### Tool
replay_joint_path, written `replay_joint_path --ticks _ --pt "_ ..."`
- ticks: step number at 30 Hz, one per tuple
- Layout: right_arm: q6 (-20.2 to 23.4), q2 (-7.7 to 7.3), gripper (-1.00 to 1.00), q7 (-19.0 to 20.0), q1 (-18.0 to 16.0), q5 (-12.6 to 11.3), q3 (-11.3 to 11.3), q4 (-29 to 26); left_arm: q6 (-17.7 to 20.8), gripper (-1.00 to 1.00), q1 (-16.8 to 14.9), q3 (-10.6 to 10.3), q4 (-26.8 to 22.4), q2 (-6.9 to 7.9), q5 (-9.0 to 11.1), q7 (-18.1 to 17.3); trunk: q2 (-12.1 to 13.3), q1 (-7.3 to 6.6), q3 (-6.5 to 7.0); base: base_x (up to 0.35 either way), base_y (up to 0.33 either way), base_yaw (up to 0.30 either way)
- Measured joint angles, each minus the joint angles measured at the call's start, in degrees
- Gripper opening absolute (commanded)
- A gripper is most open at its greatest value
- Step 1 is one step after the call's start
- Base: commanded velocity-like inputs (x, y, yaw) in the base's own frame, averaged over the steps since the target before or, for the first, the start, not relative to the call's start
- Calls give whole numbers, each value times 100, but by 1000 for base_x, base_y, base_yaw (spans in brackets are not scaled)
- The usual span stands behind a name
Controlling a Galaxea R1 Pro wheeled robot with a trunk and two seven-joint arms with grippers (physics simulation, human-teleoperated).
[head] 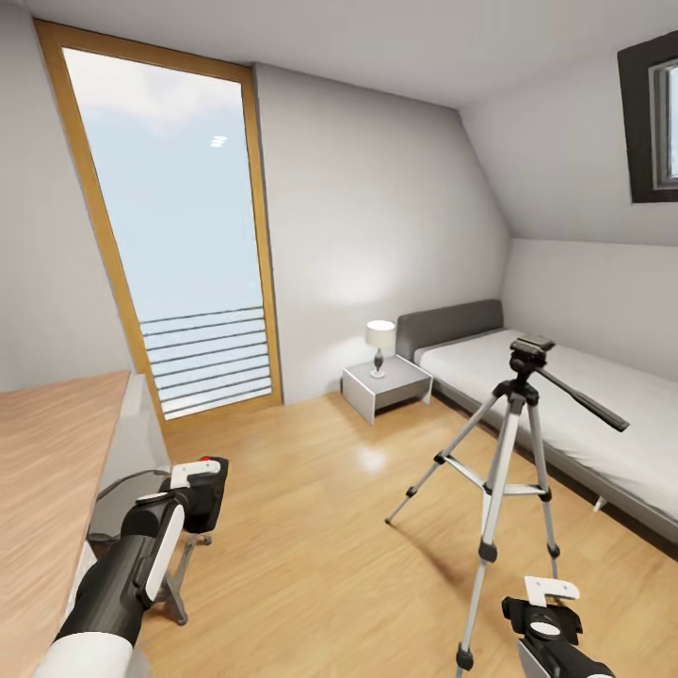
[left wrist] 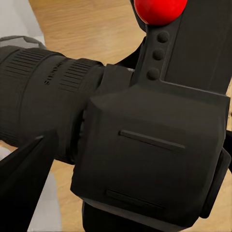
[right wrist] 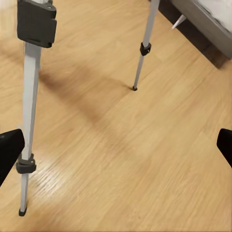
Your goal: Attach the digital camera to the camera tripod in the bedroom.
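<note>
We find no readable text, brand, number or sign in any view. In the left wrist view, the lens barrel of the digital camera [left wrist: 145, 145] carries a short row of small raised marks beside its ribbed ring, at about 10 o'clock in the picture; they can be made out as letters, but are too blurred to read as a word.

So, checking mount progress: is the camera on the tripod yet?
No, the camera is in the left gripper, and the tripod head is bare.
</note>
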Motion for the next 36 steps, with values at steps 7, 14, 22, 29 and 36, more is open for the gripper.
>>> replay_joint_path --ticks 7,14,22,29,36 --pt "-2 -5 100 4 0 2 -4 0 0 -100 0 2 2 0 -2 0 0 0 0 0 -6 193" --pt "-3 -6 100 -3 1 7 -4 -2 -1 -100 -1 1 3 0 -2 1 0 0 0 0 -1 41" --pt "-3 -5 100 -17 1 10 -4 -2 -1 -100 -1 2 3 -1 -2 1 0 0 0 0 0 8" --pt "1 -6 100 -17 1 11 -4 -2 -1 -100 -1 2 0 -6 3 4 0 0 0 0 0 1" --pt "4 -1 100 -17 1 11 -4 -2 0 -100 -1 2 0 -7 -2 9 0 -1 0 26 0 0"
